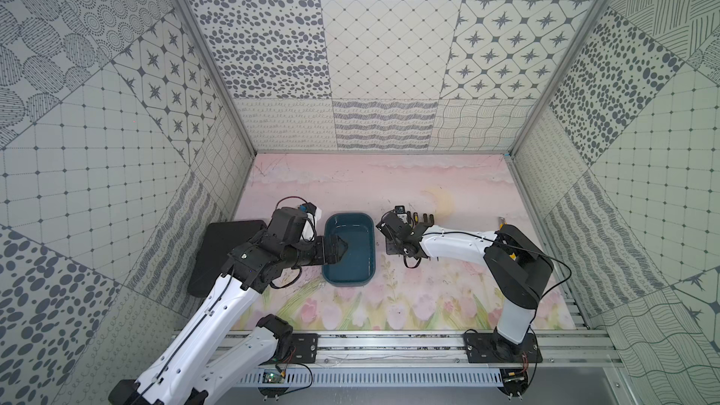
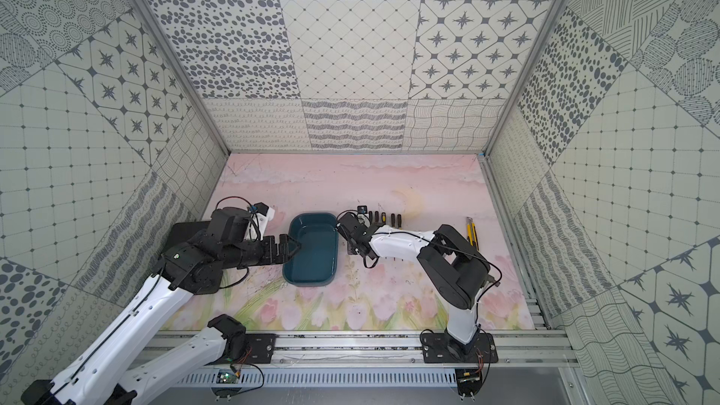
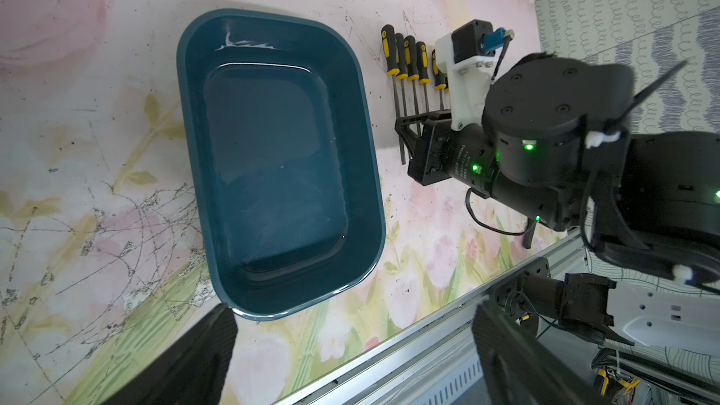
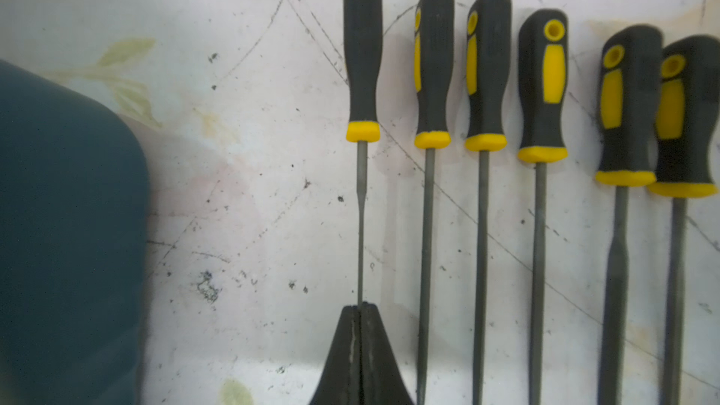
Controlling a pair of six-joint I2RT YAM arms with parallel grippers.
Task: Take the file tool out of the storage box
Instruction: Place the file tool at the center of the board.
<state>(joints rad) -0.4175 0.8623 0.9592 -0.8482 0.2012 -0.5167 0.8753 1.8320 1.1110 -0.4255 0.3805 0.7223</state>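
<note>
The teal storage box [image 1: 358, 262] [image 2: 311, 259] [image 3: 272, 173] stands mid-table with nothing inside it. To its right lies a row of several black-and-yellow file tools. My right gripper [image 4: 359, 307] [image 3: 402, 136] is shut on the thin shaft of the file tool [image 4: 362, 44] [image 3: 389, 48] nearest the box, outside the box and in line with the others. My left gripper [image 1: 338, 248] [image 2: 290, 248] [image 3: 356, 348] hovers over the box's left rim, open, with nothing between its fingers [image 3: 210, 344].
The other files [image 4: 434, 64] [image 2: 393, 220] lie side by side, handles toward the back wall. A flat black case [image 1: 226, 251] sits left of the box under my left arm. A yellow utility knife [image 2: 470, 232] lies near the right wall. The metal rail [image 3: 428, 337] borders the table's front.
</note>
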